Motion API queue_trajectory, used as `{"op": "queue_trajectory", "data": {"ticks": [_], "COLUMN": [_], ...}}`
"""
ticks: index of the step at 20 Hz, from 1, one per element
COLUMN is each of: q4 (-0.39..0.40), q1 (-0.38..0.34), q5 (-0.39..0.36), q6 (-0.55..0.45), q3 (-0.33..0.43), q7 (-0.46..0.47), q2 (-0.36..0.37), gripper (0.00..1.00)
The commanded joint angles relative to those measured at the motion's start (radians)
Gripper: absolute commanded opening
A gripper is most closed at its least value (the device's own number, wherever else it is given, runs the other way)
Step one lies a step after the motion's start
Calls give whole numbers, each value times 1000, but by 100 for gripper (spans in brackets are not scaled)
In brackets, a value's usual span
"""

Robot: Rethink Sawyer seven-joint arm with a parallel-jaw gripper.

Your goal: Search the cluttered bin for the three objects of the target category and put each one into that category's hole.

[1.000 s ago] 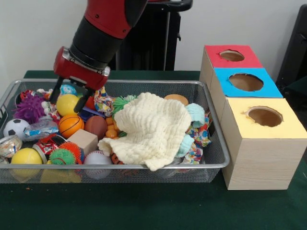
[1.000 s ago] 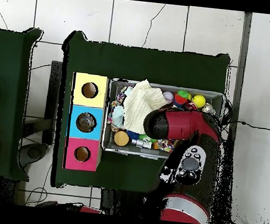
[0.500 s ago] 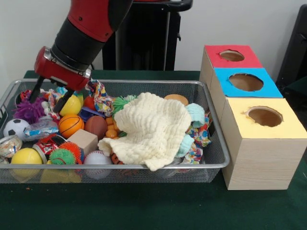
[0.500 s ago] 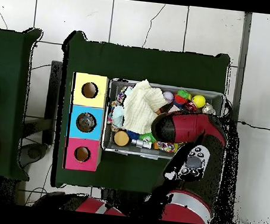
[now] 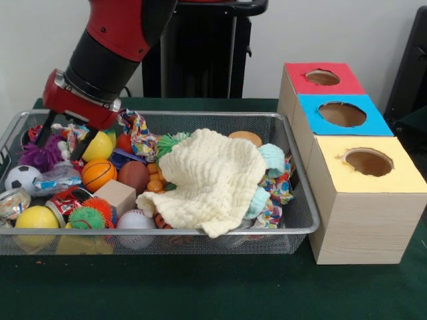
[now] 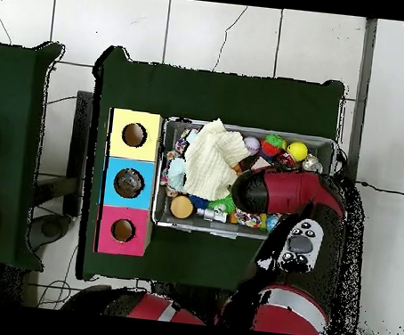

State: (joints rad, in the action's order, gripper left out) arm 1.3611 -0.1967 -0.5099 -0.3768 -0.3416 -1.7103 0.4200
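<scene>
A wire bin [image 5: 200, 115] holds a jumble of toys. My gripper [image 5: 60, 143] stands open at the bin's left end. One finger is over the purple spiky ball [image 5: 39, 153], the other touches the left side of a yellow ball [image 5: 101, 145]. A patterned scrap shows between the fingers, and nothing is gripped. Below lie an orange basketball [image 5: 98, 175], a soccer ball [image 5: 20, 177], a brown ball [image 5: 135, 175] and a baseball [image 5: 135, 219]. In the overhead view my arm [image 6: 284, 190] hides the gripper and the bin's right part.
A cream cloth [image 5: 210, 179] covers the bin's middle, with a knotted rope toy [image 5: 138, 132] behind it. A wooden block [image 5: 117, 195] and spiky balls [image 5: 90, 213] lie near the front wall. To the right stand the red [image 5: 322, 79], blue [image 5: 341, 115] and yellow [image 5: 368, 163] holed boxes.
In the front view my gripper has moved left, from above the yellow ball toward the purple spiky ball, staying open. The toys have barely shifted.
</scene>
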Motion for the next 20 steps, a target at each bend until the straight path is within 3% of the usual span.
{"op": "queue_trajectory", "data": {"ticks": [1, 6, 14, 20], "q4": [54, 47, 76, 47], "q1": [-36, -29, -51, -29], "q5": [55, 54, 116, 125], "q6": [6, 9, -38, -37], "q3": [150, 145, 211, 197], "q7": [-84, -95, -86, -91], "q2": [5, 3, 33, 14], "gripper": [100, 100, 100, 100]}}
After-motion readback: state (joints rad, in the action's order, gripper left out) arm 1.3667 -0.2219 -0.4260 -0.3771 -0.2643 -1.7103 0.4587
